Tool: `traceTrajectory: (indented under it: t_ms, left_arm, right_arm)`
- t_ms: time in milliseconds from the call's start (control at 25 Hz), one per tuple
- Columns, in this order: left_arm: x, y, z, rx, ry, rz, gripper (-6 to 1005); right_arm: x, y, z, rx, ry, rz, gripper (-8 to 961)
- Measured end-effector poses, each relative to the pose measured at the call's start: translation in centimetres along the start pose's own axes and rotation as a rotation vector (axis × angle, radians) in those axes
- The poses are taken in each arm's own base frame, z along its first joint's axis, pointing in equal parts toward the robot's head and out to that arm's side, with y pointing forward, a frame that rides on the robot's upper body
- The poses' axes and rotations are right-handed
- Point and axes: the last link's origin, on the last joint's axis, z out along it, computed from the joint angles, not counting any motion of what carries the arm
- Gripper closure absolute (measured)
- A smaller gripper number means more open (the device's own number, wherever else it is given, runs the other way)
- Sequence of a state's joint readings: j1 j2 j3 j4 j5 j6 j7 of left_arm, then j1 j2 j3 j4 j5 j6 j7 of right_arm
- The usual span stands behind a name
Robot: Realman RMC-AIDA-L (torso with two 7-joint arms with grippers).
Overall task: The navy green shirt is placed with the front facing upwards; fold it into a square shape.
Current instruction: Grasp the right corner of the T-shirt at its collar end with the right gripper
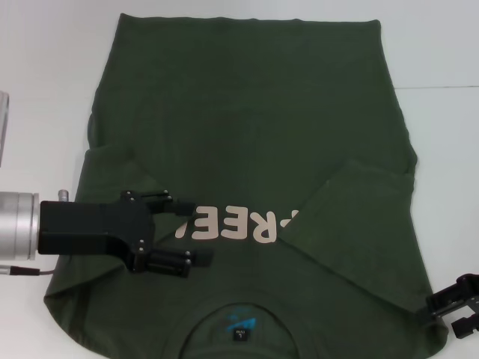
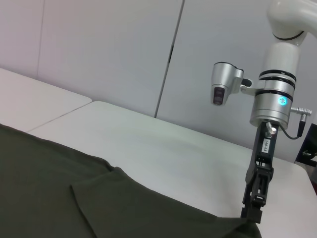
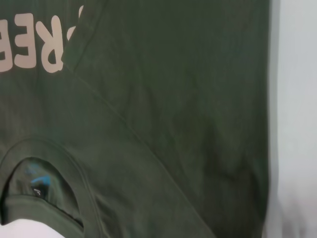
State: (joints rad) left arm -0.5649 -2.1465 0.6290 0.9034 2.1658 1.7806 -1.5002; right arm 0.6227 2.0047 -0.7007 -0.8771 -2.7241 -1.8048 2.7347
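The navy green shirt (image 1: 247,112) lies flat and face up on the white table (image 1: 45,75), collar toward me, hem at the far end. Its cream lettering (image 1: 224,224) is partly covered by the right sleeve (image 1: 352,209), folded inward across the chest. My left gripper (image 1: 198,232) hovers open over the shirt's left chest beside the lettering, with nothing between its fingers. My right gripper (image 1: 458,310) sits at the shirt's near right shoulder edge; the left wrist view shows the right gripper (image 2: 255,213) pointing down onto that corner of the shirt (image 2: 49,188). The blue-marked neck label (image 1: 239,323) shows inside the collar.
Bare white table (image 2: 163,148) surrounds the shirt on the left, right and far sides. A pale object (image 1: 3,127) pokes in at the left edge. A seam between table tops (image 1: 441,87) runs at the right. A grey wall (image 2: 99,49) stands behind the table.
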Motion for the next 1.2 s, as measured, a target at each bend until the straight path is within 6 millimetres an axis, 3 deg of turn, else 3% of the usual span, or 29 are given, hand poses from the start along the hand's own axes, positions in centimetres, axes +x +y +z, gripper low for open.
traceTrajectory:
  t_ms: [600,1200]
  left_arm:
    - [0.1,-0.1,0.1,0.004,0.000,0.002,51]
    - [0.0,0.0,0.1,0.005,0.004,0.006,51]
  right_arm:
    - [-0.1,0.2,0.4,0.016,0.010,-0.016,312]
    - [-0.3,0.6,1.1,0.041,0.019,-0.034,357]
